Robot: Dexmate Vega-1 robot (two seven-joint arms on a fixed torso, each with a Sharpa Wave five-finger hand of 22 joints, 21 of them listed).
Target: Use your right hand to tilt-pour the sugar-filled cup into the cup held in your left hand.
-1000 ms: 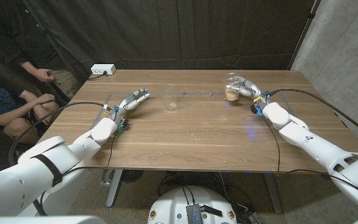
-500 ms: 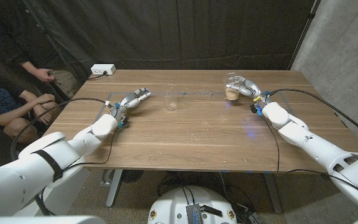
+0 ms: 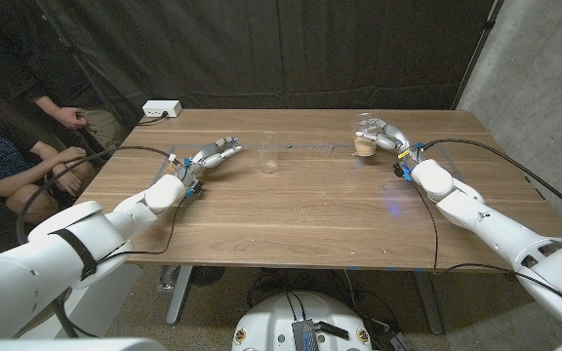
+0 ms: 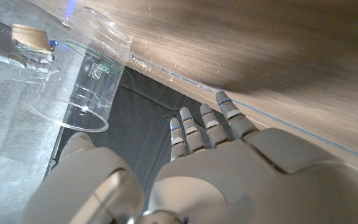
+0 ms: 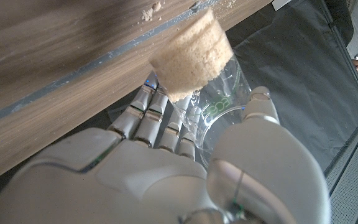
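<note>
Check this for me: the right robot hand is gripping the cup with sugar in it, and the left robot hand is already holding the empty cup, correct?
Not quite. The right robot hand does grip the sugar cup, but the left robot hand holds nothing. In the head view the empty cup stands on the table apart from that hand, whose fingers are spread and point toward it.

- Bench (image 3: 291, 210) — warm brown wood grain, with a thin pale line running across the far part.
- Right cup (image 3: 364, 136) — clear, with tan-brown sugar (image 5: 190, 62) and a small green print.
- Middle cup (image 3: 268, 154) — clear, the same green print.
- Hands (image 3: 211, 156) (image 3: 388, 136) — silver-grey fingers (image 4: 191, 127) with grey tips.
- Arms — white, black cables.
- Backdrop — black curtain.
</note>
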